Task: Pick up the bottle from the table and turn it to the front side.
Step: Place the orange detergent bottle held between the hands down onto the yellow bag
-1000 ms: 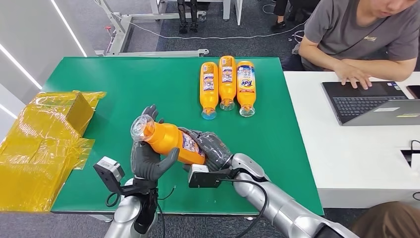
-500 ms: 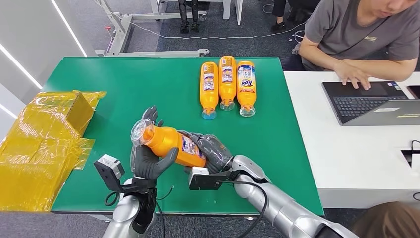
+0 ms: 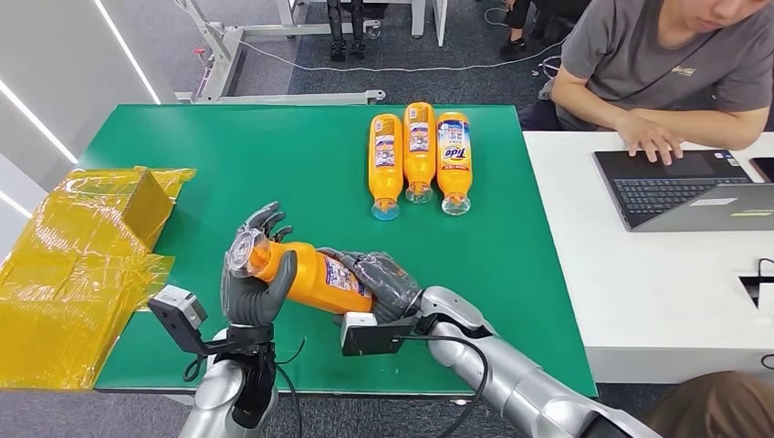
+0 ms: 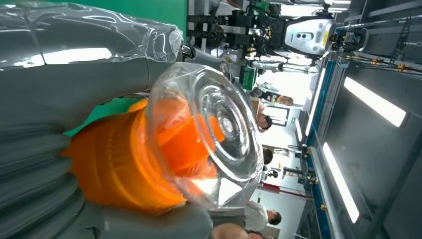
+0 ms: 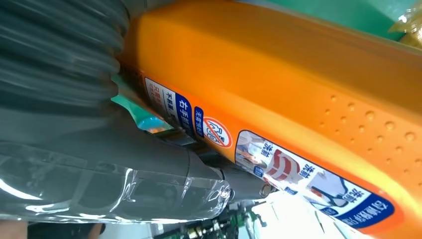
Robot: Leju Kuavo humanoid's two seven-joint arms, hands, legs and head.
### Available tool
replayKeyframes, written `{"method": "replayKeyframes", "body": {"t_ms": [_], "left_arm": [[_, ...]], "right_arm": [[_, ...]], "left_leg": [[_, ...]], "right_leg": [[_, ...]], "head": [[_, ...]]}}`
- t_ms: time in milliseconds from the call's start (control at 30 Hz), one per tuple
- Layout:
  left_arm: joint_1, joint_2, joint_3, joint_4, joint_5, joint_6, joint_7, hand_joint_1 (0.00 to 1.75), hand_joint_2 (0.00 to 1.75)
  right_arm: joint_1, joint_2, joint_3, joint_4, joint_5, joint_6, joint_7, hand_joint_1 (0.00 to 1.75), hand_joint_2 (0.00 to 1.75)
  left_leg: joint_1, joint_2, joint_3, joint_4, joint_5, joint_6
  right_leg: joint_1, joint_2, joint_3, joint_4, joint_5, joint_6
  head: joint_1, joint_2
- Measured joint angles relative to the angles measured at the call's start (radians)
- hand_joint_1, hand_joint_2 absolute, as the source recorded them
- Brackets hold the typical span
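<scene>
the bottle (image 3: 306,274) is already off the green table (image 3: 228,155), held lying sideways over its near edge, clear cap pointing left. the label side showing looks like small print (the back, i'd judge), so the turn to the front is still to finish. the left hand (image 3: 253,285) wraps the cap end, thumb over the neck, fingers curled behind. the right hand (image 3: 379,285) grips the base end. three more bottles (image 3: 419,155) lie far right.

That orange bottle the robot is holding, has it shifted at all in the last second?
Yes. The orange bottle has drifted toward the robot's left, its clear cap end nearer the yellow wrapped box, judged against the three bottles lying farther back.
</scene>
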Motion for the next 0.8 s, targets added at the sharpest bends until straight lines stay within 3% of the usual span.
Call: {"method": "replayKeyframes", "body": {"t_ms": [200, 333, 500, 800], "left_arm": [[0.011, -0.002, 0.000, -0.027, 0.016, 0.006, 0.000, 1.75, 1.75], [0.011, -0.004, 0.000, -0.035, 0.023, 0.009, 0.000, 1.75, 1.75], [0.007, -0.009, 0.002, -0.043, 0.073, -0.027, 0.000, 1.75, 1.75], [-0.007, -0.021, 0.002, -0.043, 0.071, 0.009, 0.000, 1.75, 1.75]], "right_arm": [[-0.020, 0.001, 0.010, -0.007, 0.001, 0.000, 0.002, 1.73, 1.75], [-0.023, 0.004, 0.015, -0.010, 0.004, -0.019, 0.007, 0.00, 1.75], [-0.001, 0.012, 0.016, -0.025, -0.018, -0.175, -0.004, 0.00, 1.75], [0.065, 0.017, -0.022, -0.067, -0.170, -0.371, -0.128, 0.00, 1.75]], "left_leg": [[0.000, 0.000, 0.000, 0.000, 0.000, 0.000], [0.000, 0.000, 0.000, 0.000, 0.000, 0.000], [0.000, 0.000, 0.000, 0.000, 0.000, 0.000], [0.000, 0.000, 0.000, 0.000, 0.000, 0.000]], "right_leg": [[0.000, -0.001, 0.000, 0.000, 0.000, 0.000], [0.000, -0.001, 0.000, 0.000, 0.000, 0.000], [0.000, -0.001, 0.000, 0.000, 0.000, 0.000], [0.000, -0.001, 0.000, 0.000, 0.000, 0.000]], "head": [[0.000, 0.000], [0.000, 0.000], [0.000, 0.000], [0.000, 0.000]]}}
